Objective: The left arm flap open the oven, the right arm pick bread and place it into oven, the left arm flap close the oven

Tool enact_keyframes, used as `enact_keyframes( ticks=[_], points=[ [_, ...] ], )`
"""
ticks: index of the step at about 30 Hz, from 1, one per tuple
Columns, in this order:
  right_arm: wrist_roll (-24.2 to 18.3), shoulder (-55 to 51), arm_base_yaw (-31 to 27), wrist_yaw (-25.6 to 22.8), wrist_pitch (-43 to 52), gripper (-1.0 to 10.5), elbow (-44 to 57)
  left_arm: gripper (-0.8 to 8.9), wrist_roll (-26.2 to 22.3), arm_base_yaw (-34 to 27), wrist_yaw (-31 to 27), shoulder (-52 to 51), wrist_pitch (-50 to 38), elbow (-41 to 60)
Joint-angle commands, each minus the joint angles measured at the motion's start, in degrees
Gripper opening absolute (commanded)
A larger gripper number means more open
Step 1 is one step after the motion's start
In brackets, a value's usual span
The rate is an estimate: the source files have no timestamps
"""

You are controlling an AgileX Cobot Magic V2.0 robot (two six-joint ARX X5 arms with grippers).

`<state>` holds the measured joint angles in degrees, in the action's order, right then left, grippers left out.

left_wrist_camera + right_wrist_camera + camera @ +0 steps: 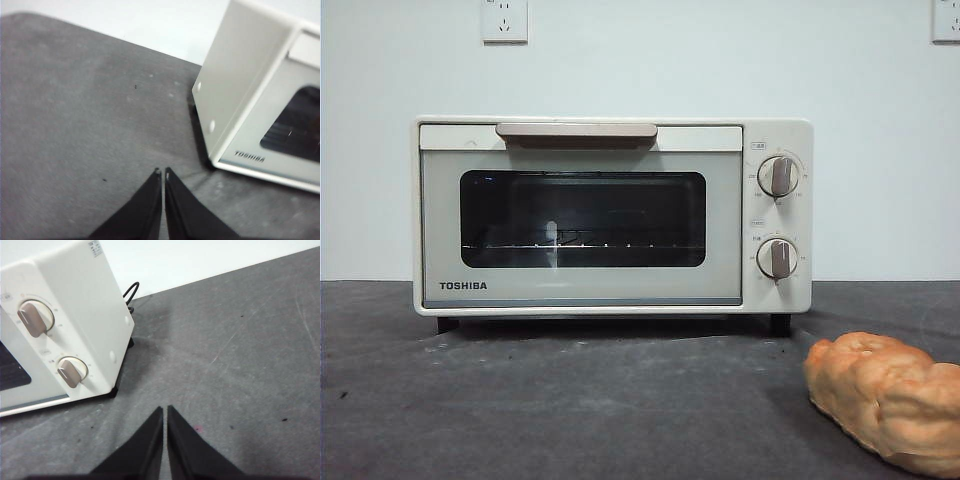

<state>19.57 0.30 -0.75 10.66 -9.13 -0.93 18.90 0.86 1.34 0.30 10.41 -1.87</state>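
The cream-white TOSHIBA oven stands at the middle of the table with its dark glass door closed and its beige bar handle at the top. A lumpy golden-orange bread lies on the grey table near the front right corner. My left gripper hovers shut over bare table, off the oven's left side. My right gripper is shut too, over the table beside the oven's knob side. Neither gripper shows in the front view, and the bread is out of both wrist views.
Two round knobs sit on the oven's right panel. A black power cord runs out behind the oven. A white wall with sockets stands close behind. The grey table mat stretches in front of the oven.
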Motion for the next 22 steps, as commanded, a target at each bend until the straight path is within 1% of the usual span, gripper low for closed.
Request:
enact_keyframes(
  ticks=[1,4,6,11,16,20,22],
  points=[
    [3.3,-0.09,0.02,1.81,0.13,0.1,-0.07,0.18,9.42,-0.11,1.11,-0.11,0.35,0.31],
    [5.01,-0.09,0.02,1.99,0.02,0.1,-1.38,0.18,11.37,-0.11,3.23,-0.11,0.37,-1.81],
    [5.33,-0.09,0.02,1.99,-0.09,0.1,-2.99,0.18,11.43,-0.11,4.68,-0.02,0.85,-3.93],
    [5.33,-0.02,0.02,1.99,-0.57,0.1,-8.46,0.18,11.26,-0.11,4.94,1.14,5.09,-10.62],
    [4.52,1.51,0.02,1.36,-2.67,0.1,-15.76,0.18,8.72,-0.11,4.96,4.72,8.59,-17.57],
    [1.07,5.38,0.02,1.77,-6.78,0.1,-22.58,0.18,3.93,-0.11,6.14,9.42,12.7,-23.96],
    [-1.31,8.13,0.02,3.17,-9.51,0.1,-26.03,0.18,1.18,-0.11,7.72,12.24,15.1,-27.17]
  ],
)
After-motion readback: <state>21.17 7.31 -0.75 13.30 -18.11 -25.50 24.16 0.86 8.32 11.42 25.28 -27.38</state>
